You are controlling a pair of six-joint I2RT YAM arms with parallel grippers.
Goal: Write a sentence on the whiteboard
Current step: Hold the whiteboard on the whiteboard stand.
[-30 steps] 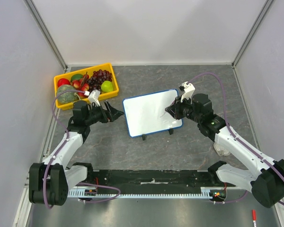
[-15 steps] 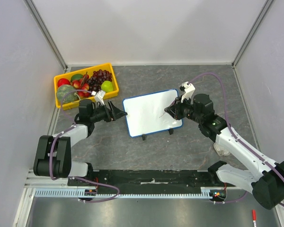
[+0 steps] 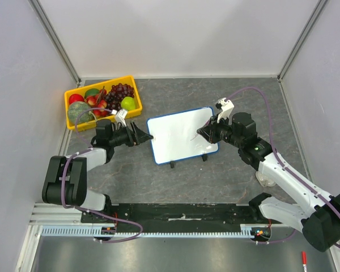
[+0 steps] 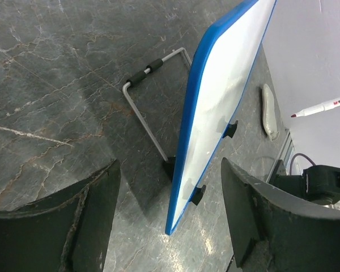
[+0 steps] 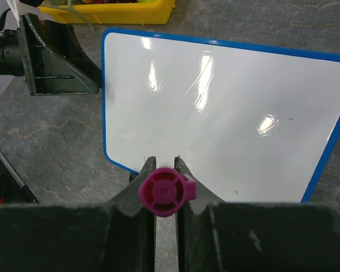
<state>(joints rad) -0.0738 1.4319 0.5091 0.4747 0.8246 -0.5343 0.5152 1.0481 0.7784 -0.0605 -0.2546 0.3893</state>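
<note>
The whiteboard (image 3: 181,135) stands tilted on its two black feet mid-table; its blue-framed face is blank in the right wrist view (image 5: 232,107), and no sentence shows on it. My left gripper (image 3: 143,136) is open, its fingers either side of the board's left edge without touching it (image 4: 167,175). The board shows edge-on there (image 4: 226,96). My right gripper (image 3: 204,134) is shut on a marker (image 5: 163,191) with a magenta end cap, pointing at the board's lower right area. The marker's red tip shows in the left wrist view (image 4: 323,106), well clear of the surface.
A yellow tray (image 3: 99,84) of fruit stands at the back left, close behind my left arm. The board's wire stand (image 4: 153,113) props it from behind. A pale pad (image 3: 266,180) lies under my right arm. A spare red marker (image 3: 304,259) lies off the table, front right.
My left arm has folded lower and its open gripper has slid a little right, up to the board's left edge. The right gripper and marker have barely moved.
</note>
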